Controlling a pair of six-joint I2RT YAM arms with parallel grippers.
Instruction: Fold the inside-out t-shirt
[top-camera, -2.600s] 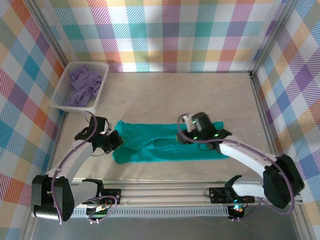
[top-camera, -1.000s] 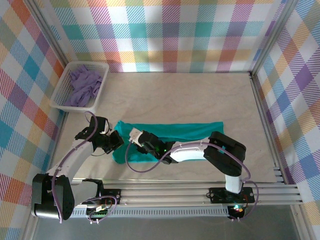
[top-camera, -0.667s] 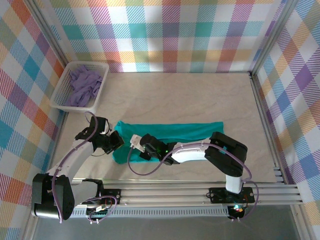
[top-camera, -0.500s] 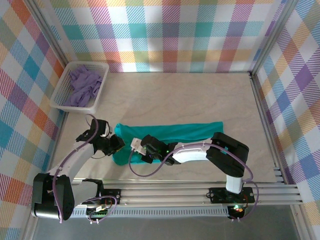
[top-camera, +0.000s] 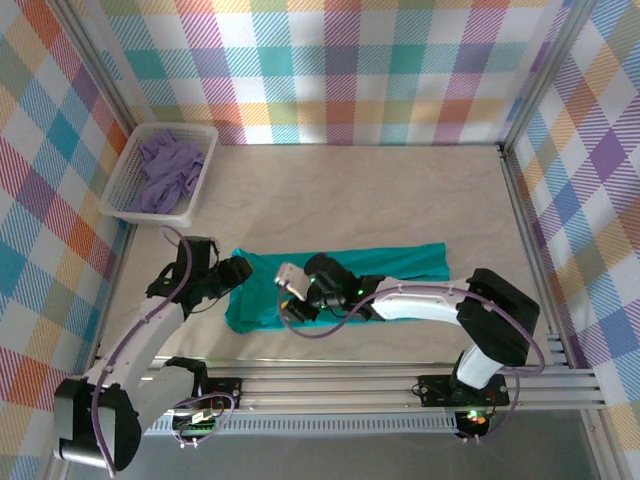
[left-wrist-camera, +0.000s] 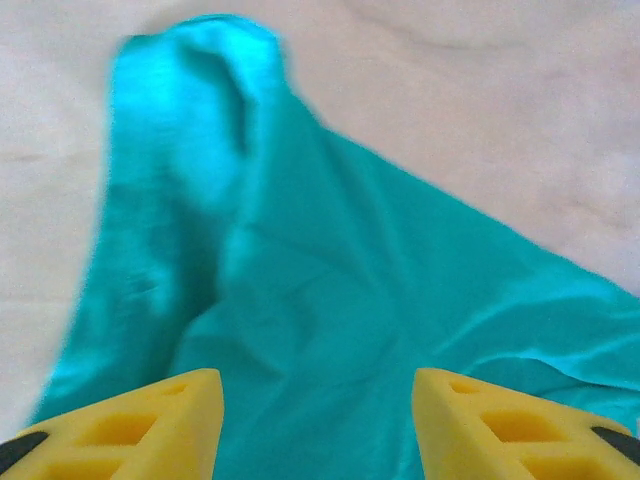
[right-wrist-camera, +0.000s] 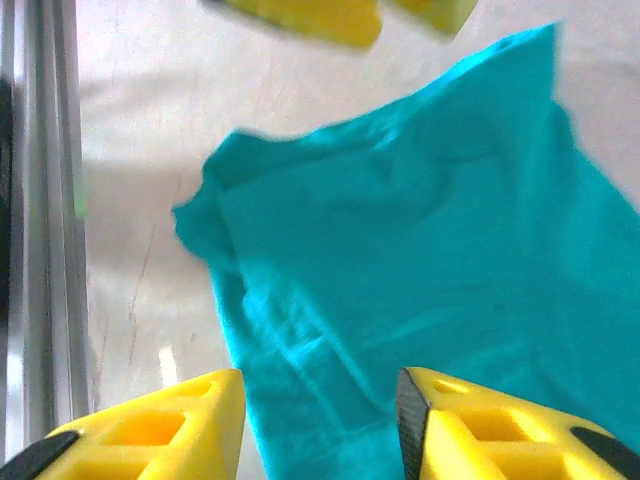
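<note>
The shirt (top-camera: 400, 262) is being overhung at its 9 o'clock end by left gripper (left-wrist-camera: 317, 392) and right gripper (right-wrist-camera: 320, 390), both parted, empty.

Teal-green t-shirt (top-camera: 395, 262), a long rumpled band flat on the table (top-camera: 350, 190), left end bunched.

No readable text, labels, brands, numbers or signs, none on the teal t-shirt (top-camera: 400, 262), the white basket (top-camera: 118, 180), the tabletop (top-camera: 350, 190) or the checked walls (top-camera: 350, 60)
</note>
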